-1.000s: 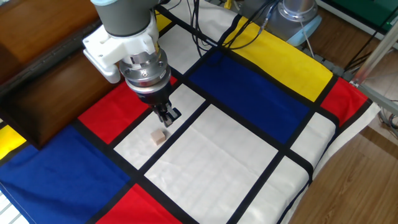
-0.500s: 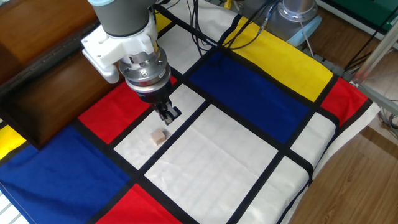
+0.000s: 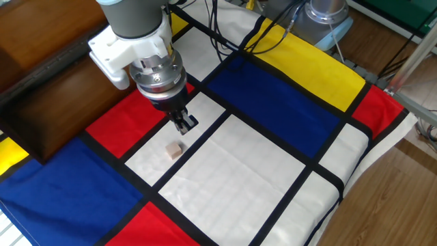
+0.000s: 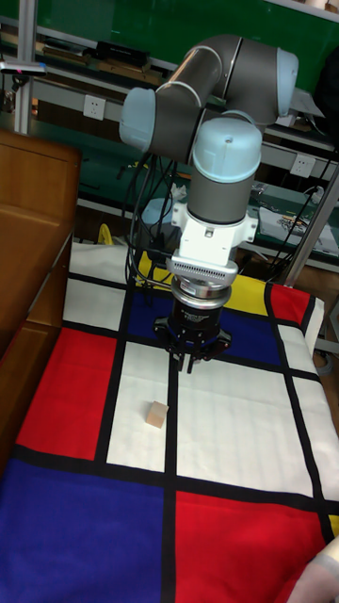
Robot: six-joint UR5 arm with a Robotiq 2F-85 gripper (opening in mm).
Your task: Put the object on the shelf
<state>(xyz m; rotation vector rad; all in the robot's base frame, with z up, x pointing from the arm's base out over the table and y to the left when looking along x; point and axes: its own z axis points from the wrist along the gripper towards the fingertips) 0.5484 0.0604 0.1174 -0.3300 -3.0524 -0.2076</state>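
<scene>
The object, a tiny pale beige wooden cube (image 3: 175,149) (image 4: 155,415), lies on a white panel of the coloured tablecloth. My gripper (image 3: 185,124) (image 4: 190,361) hangs above the cloth, a short way behind and to the right of the cube, not touching it. Its dark fingers are slightly open with nothing between them. The shelf (image 3: 48,75) (image 4: 28,254), dark brown wood with flat boards and an upright side panel, stands along the left side of the table.
The tablecloth (image 3: 273,102) has red, blue, yellow and white panels with black bands. Cables (image 3: 225,27) trail at the back near a grey robot base (image 3: 328,17). The table's right edge (image 3: 382,157) drops to a wooden floor.
The gripper has stayed almost still. The cube has not moved.
</scene>
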